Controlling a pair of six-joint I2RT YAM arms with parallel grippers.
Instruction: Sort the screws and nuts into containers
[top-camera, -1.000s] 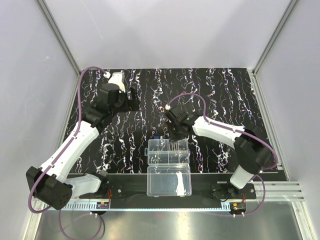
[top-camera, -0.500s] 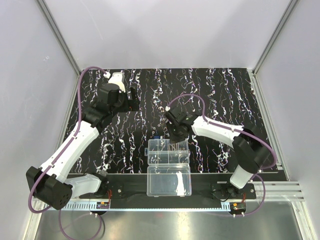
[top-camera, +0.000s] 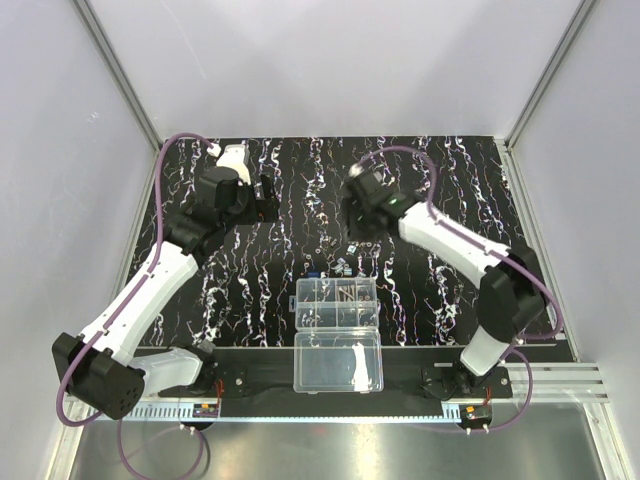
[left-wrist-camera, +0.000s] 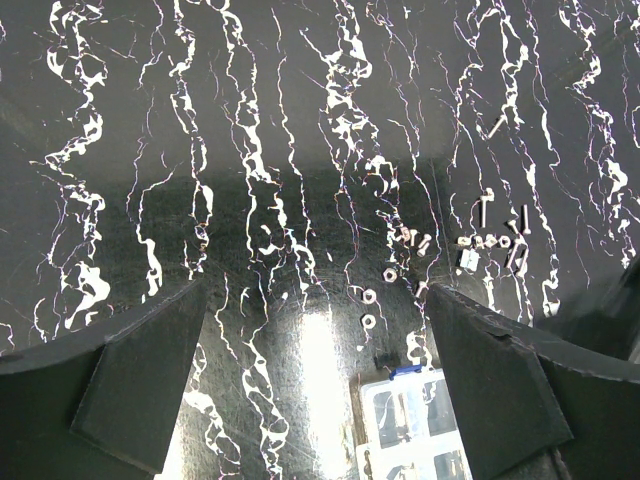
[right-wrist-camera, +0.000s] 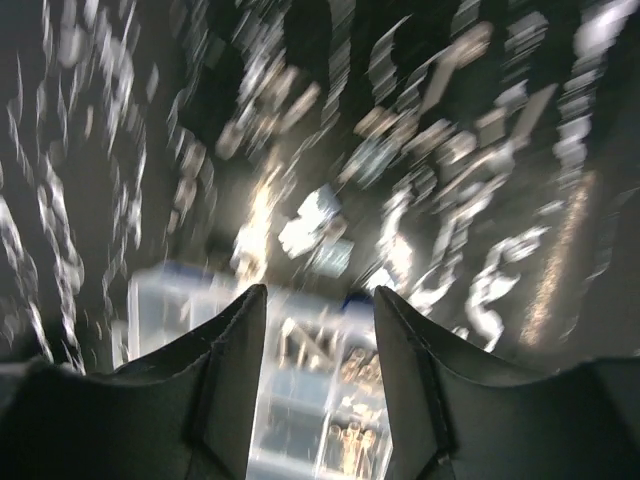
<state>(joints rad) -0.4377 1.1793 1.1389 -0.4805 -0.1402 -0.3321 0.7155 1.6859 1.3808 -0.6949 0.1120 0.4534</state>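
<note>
The containers (top-camera: 322, 300) are compartments of a clear organizer box at the mat's near middle; brownish screws (top-camera: 346, 295) lie in the second one from the right in its far row. Loose screws and nuts (top-camera: 338, 266) are scattered on the mat just beyond the box. My right gripper (top-camera: 352, 230) hangs above that scatter, open and empty. Its wrist view is blurred and shows the box (right-wrist-camera: 300, 400) below the open right gripper (right-wrist-camera: 320, 292). My left gripper (top-camera: 268, 200) hovers open at the far left. The left wrist view shows nuts (left-wrist-camera: 368, 296) and screws (left-wrist-camera: 485, 207) ahead of the open left gripper (left-wrist-camera: 315, 288).
The undivided clear lid half (top-camera: 338, 362) lies open toward the near edge, hinged to the box. A small blue latch (left-wrist-camera: 405, 371) sits on the box's far edge. The black mat (top-camera: 450, 190) with white streaks covers the table, with grey walls on three sides.
My right gripper has lifted away from the second compartment from the right in the box's far row, moved toward the back and opened. The left arm has stayed where it was.
</note>
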